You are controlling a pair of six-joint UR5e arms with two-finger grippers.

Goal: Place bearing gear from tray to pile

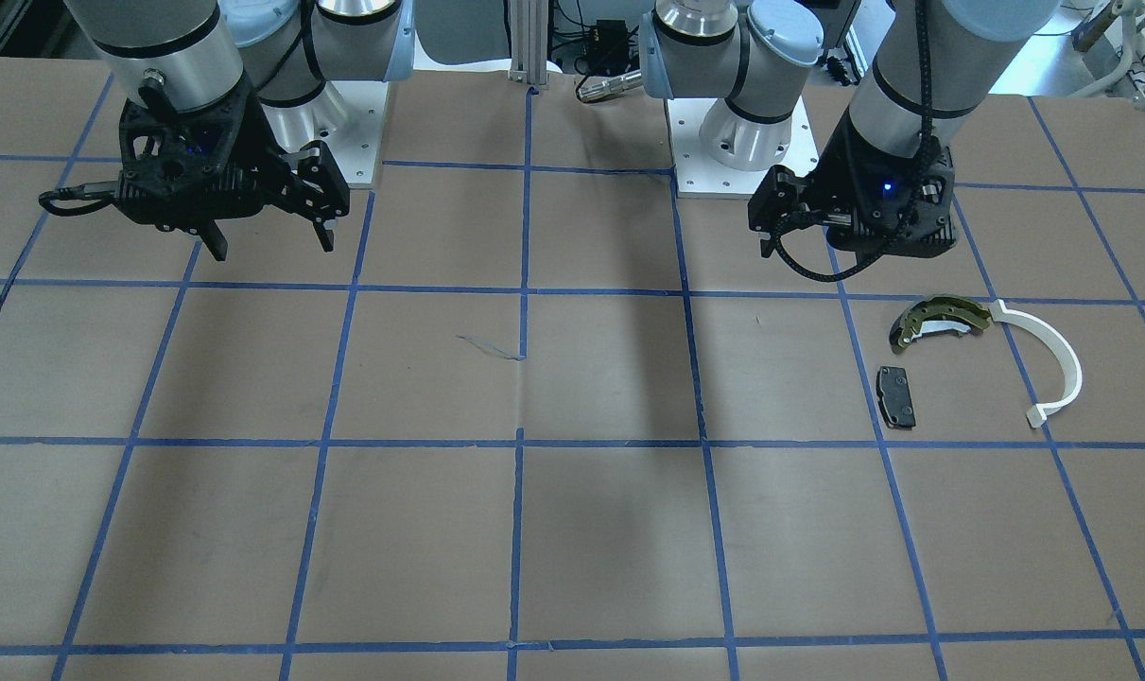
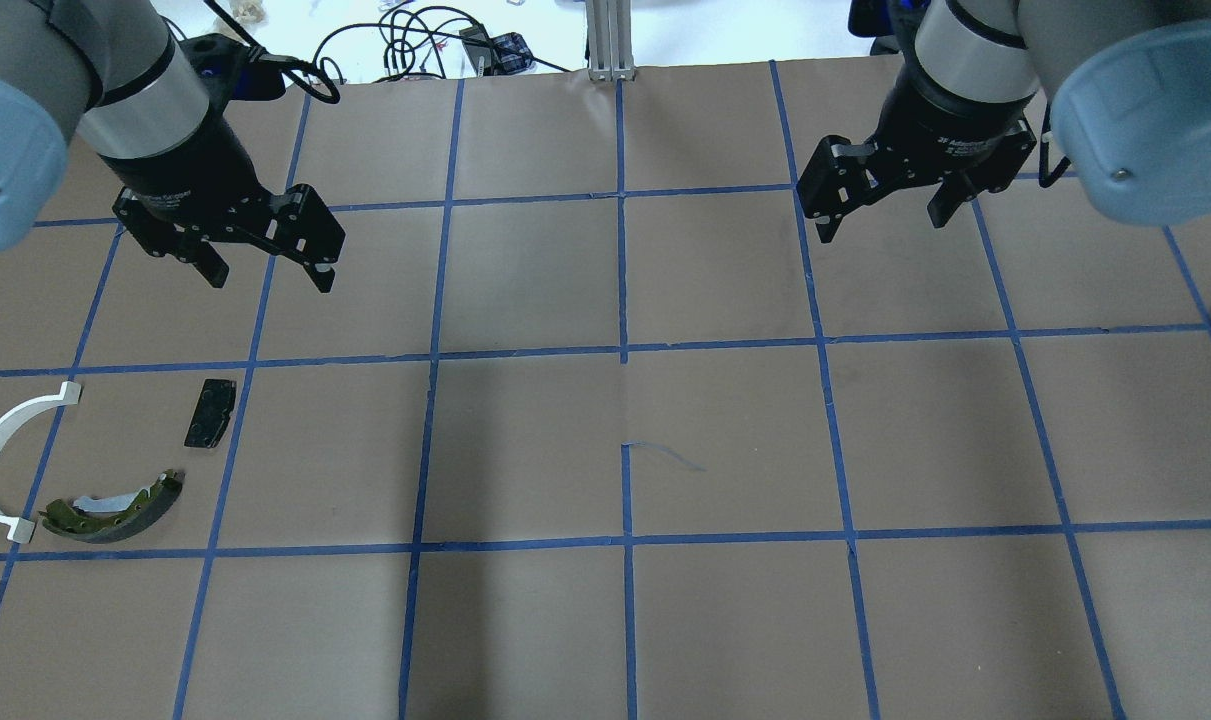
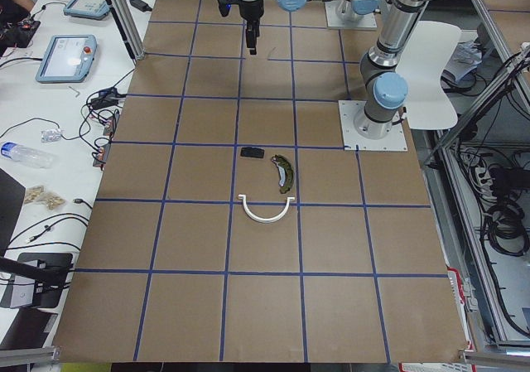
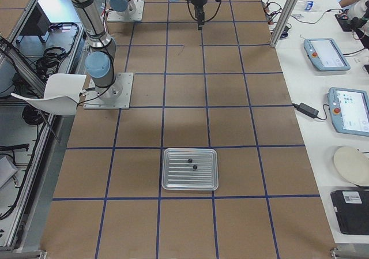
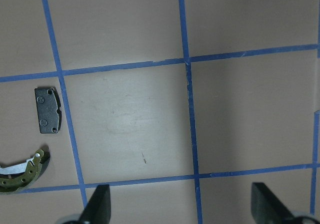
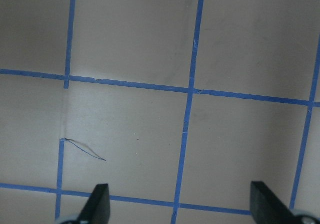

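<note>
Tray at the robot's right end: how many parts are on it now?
2. Both lie near the middle of the tray: the upper dark piece and the lower dark piece, close but apart. They are too small to identify, and nothing looks hidden.

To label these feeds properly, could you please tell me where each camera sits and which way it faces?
Overhead exterior: behind the robot, looking forward and down; left claw at left, right claw at right.
Front-facing: across the table, facing the robot; claws mirrored.
Exterior left: table's left end; left arm near.
Exterior right: right end; right arm near, tray nearest.
Left wrist: straight down; fingertips, black pad, brake shoe.
Right wrist: straight down; fingertips, bare table.
Shared: brake shoe in overhead, front, left, left wrist.
</note>
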